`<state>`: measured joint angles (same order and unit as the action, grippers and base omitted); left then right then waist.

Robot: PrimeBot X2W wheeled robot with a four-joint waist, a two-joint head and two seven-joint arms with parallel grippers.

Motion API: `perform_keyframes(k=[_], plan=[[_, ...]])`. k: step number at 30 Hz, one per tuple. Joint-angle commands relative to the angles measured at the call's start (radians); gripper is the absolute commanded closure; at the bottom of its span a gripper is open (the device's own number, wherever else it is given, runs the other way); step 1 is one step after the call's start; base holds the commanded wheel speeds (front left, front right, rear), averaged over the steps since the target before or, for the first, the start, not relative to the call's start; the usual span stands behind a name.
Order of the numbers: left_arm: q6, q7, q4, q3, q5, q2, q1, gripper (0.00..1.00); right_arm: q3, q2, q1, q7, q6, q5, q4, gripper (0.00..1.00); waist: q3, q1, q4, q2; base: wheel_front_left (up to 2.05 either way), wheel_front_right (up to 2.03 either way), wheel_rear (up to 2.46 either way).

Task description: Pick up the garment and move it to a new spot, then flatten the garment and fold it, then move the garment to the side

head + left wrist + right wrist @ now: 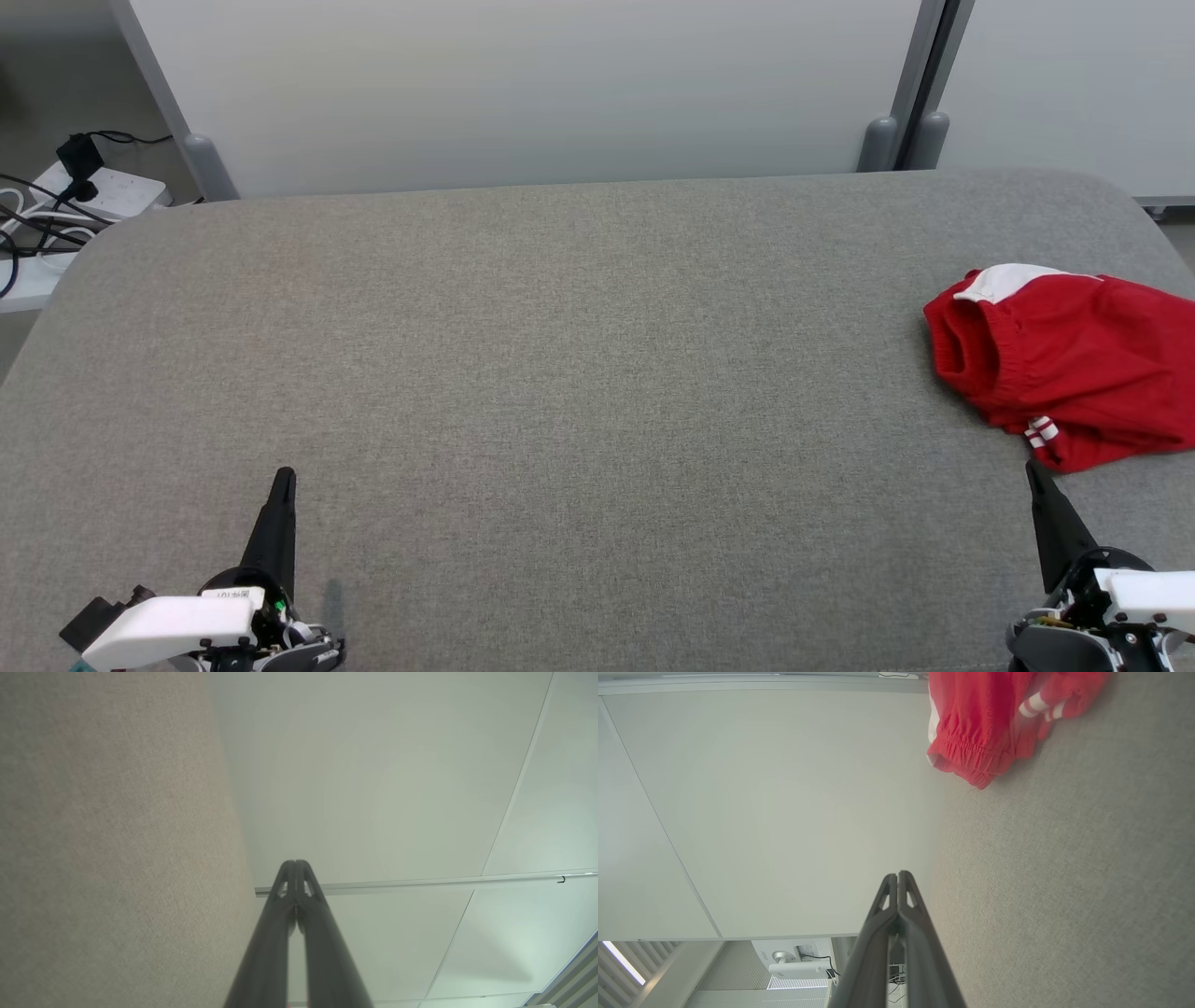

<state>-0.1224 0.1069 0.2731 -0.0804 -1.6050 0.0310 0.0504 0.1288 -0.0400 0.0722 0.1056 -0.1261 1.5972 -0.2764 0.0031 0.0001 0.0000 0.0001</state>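
Note:
The garment (1074, 364) is a crumpled red piece with white trim and an elastic waistband, lying at the right edge of the grey padded table (579, 373). In the right wrist view the garment (990, 723) sits at the top, well ahead of the fingertips. My right gripper (1033, 469) rests near the front right, shut and empty, its tip just short of the garment's near hem. In its own wrist view the right gripper (897, 875) has its jaws pressed together. My left gripper (284, 476) is at the front left, shut and empty, far from the garment; its wrist view shows the left gripper (295, 863) closed.
Pale partition panels (532, 93) stand behind the table, with grey posts (901, 140) at the back right. A power strip with cables (84, 191) lies beyond the back left corner. Grey table surface stretches between the two grippers.

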Motion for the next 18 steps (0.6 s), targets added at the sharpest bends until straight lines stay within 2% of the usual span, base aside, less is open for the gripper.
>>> perform_keyframes(k=[1, 18], plan=[[-0.008, 0.006, -0.028, -0.033, -0.004, 0.019, 0.058, 1.0, -0.015, -0.01, 0.036, 0.008, -0.005, 0.011, 0.032, 1.0, 0.0, 0.0, 0.0, -0.0001, 0.0, 0.0, 0.0], [-0.008, 0.006, -0.028, -0.033, -0.004, 0.019, 0.058, 1.0, -0.015, -0.01, 0.036, 0.008, -0.005, 0.011, 0.032, 1.0, 0.0, 0.0, 0.0, -0.0001, 0.0, 0.0, 0.0]])
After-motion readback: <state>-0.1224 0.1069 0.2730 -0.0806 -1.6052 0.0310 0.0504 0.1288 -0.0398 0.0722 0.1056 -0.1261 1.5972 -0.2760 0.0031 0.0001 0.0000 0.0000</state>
